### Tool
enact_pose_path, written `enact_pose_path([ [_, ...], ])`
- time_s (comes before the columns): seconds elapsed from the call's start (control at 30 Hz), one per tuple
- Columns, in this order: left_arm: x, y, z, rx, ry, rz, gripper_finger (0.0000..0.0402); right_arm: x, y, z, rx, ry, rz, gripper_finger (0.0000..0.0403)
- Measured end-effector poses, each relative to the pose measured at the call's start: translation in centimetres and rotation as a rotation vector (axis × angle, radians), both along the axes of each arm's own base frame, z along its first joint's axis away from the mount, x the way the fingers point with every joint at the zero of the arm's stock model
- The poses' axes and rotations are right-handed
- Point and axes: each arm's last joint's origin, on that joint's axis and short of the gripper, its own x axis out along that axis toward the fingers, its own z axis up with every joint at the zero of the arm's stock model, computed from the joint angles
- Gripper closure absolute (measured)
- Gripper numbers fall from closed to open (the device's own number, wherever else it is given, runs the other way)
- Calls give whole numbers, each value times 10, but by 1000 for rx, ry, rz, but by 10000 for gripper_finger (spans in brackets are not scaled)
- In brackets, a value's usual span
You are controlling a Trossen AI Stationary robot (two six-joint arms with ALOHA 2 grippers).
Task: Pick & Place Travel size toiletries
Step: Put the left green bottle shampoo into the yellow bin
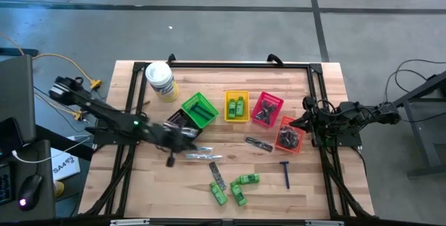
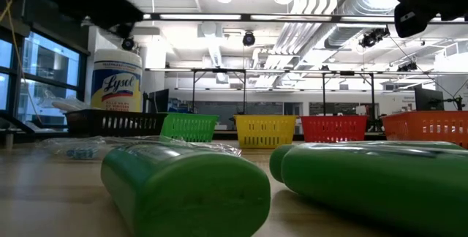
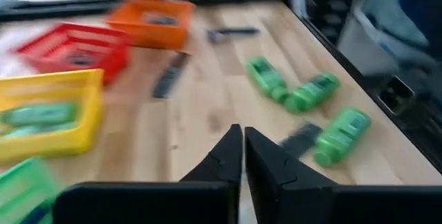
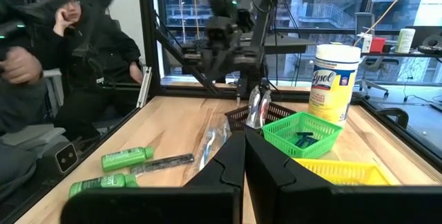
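Left end effector (image 1: 187, 137) at centre-left of high view, fingers nearly together, empty, above clear-wrapped sticks (image 1: 203, 156). Right end effector (image 1: 306, 123) closed, idle by orange basket (image 1: 288, 134). Green bottles (image 1: 237, 187) loose at lower centre. Risk: slippery wrap slides from pinch; bottles roll if nudged.

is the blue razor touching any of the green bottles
Apart. The high view shows the blue razor lying alone, with bare wood between it and the nearest green bottle.
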Motion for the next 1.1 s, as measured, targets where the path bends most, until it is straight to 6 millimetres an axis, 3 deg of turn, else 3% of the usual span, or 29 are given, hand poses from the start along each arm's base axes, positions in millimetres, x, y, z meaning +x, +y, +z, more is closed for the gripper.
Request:
enact_pose_path([
  [0.17,47,-26,2,29,195,-186,346,0,0,-1,-2,9,4,401],
  [0.37,98,-57,4,15,320,-307,262,0,0,-2,-5,22,5,401],
  [0.47,117,-77,0,88,363,-374,226,0,1,-2,-4,22,22,401],
  [0.77,145,-129,-15,249,419,-532,165,0,1,-2,-4,23,31,401],
  [1.1,160,-126,-36,263,469,-500,131,0,1,-3,-3,31,30,401],
])
